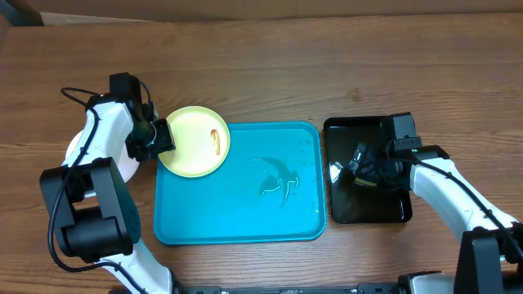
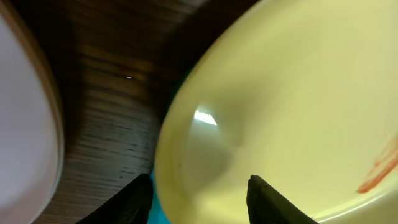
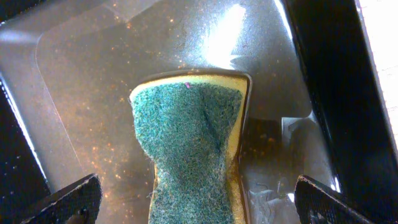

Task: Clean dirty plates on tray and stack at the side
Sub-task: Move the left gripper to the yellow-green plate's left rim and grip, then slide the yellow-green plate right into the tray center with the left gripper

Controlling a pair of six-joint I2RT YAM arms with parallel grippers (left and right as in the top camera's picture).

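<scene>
The pale lime-green plate with a reddish-brown smear overlaps the far-left corner of the turquoise tray. My left gripper is closing on the plate's left rim. In the left wrist view the plate fills the right side, with my fingers astride its rim. A white plate lies on the table to the left, partly under my left arm, and its edge shows in the left wrist view. I cannot see a third plate. My right gripper is open.
The narrow black tray stands right of the turquoise tray. A green-and-yellow sponge lies in it between my open right fingers. Wet streaks lie on the turquoise tray's middle right.
</scene>
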